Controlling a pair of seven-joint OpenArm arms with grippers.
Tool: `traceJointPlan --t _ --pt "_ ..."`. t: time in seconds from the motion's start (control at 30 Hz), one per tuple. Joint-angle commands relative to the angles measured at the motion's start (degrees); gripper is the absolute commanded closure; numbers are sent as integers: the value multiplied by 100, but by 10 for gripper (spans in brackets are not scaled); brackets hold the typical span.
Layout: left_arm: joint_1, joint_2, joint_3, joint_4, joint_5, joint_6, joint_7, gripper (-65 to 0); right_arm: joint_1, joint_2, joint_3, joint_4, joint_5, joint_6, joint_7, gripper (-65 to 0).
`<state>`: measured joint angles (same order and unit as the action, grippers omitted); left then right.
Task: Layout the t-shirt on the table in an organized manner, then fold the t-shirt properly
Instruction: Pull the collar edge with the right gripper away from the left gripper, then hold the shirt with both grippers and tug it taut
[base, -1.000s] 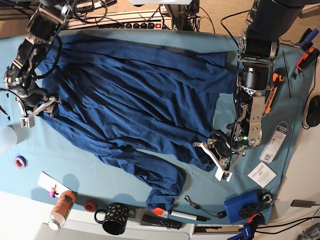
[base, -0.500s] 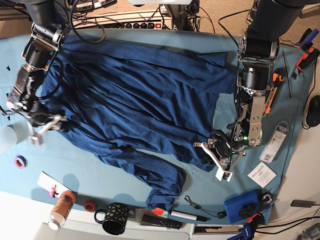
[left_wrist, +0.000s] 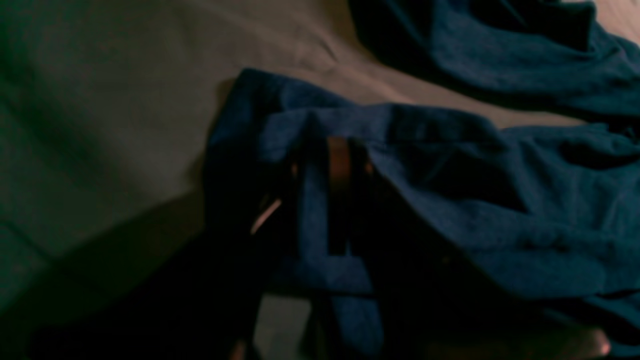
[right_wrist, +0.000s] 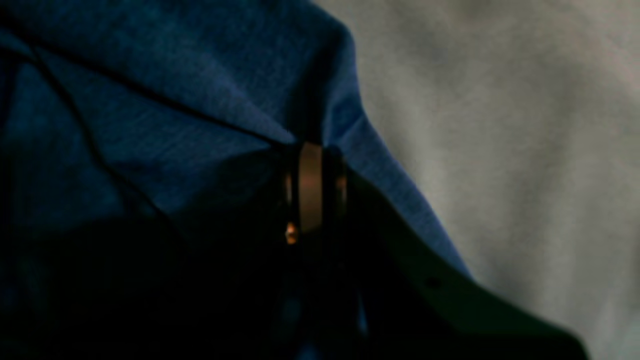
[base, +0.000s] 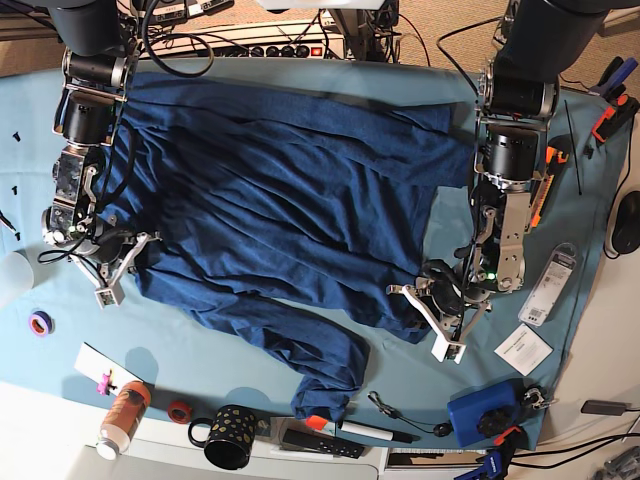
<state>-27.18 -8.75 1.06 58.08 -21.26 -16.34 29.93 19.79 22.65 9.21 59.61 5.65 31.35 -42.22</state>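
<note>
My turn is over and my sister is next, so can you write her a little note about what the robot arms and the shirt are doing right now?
Right gripper: closed on the t-shirt's edge, at the side nearest the tape rolls.
Left gripper: at the shirt's other near corner; fingers slightly apart, grip unclear.
T-shirt: spread over the table, wrinkled, one part sticking out toward the mug.
Done: mostly spread out, it seems.
Left: smooth the wrinkles, then fold. I see no neat fold.
</note>
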Motion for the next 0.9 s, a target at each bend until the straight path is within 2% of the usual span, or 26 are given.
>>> traceJointPlan --t 0.0,0.17,0.47,0.57,0.6,0.7,0.73,0.87 --pt "-186 -15 -7 90 -61 -26 -144 -91 70 175 72 26 -251 -234 -48 0" --pt "-186 -17 -7 90 -61 -26 -142 -91 133 369 70 28 -442 -597 9 0" --pt "-186 -15 -7 90 -61 -26 -144 -91 188 481 70 37 -411 -584 114 0" --pt "-186 -15 -7 90 -61 -26 -144 -91 295 481 68 37 -391 -457 109 0" --pt "-184 -17 -7 90 -59 -24 -142 -91 339 483 68 37 -382 -380 109 -30" --pt "-184 -17 -7 90 -59 -26 -138 -91 485 483 68 37 -256 -232 105 -218" --pt "-184 -17 -7 90 -59 -26 -133 -91 531 483 68 37 -238 -232 114 -260" --pt "-184 -17 -7 90 -37 -26 -127 -91 702 487 70 37 -236 -334 98 -278"
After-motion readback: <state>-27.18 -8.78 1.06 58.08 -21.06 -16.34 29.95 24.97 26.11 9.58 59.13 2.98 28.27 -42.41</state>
